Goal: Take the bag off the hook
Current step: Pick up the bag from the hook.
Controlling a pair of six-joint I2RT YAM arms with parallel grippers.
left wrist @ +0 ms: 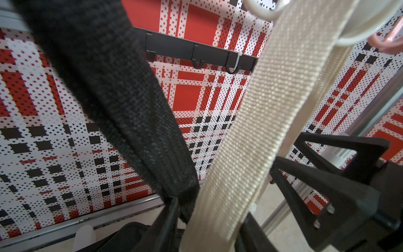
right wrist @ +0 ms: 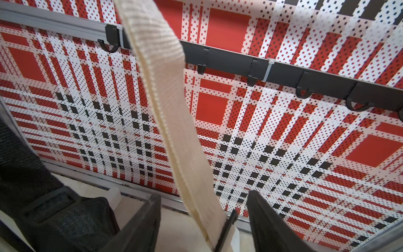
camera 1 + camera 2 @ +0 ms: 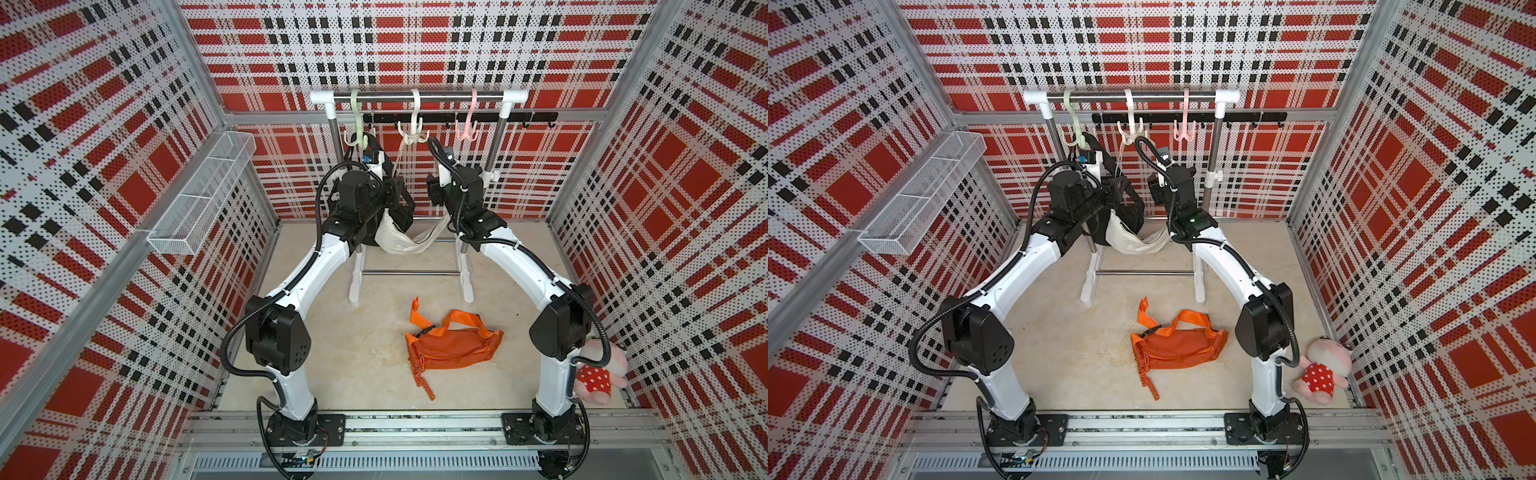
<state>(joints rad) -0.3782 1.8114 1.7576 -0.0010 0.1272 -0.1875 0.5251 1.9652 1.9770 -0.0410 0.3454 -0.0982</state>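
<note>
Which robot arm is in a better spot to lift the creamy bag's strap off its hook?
Probably the right. Its wrist view shows only the cream strap passing through the open right tool. At the left tool, the black strap crowds beside the cream one.

No text, label, brand or number can be read on anything here.
</note>
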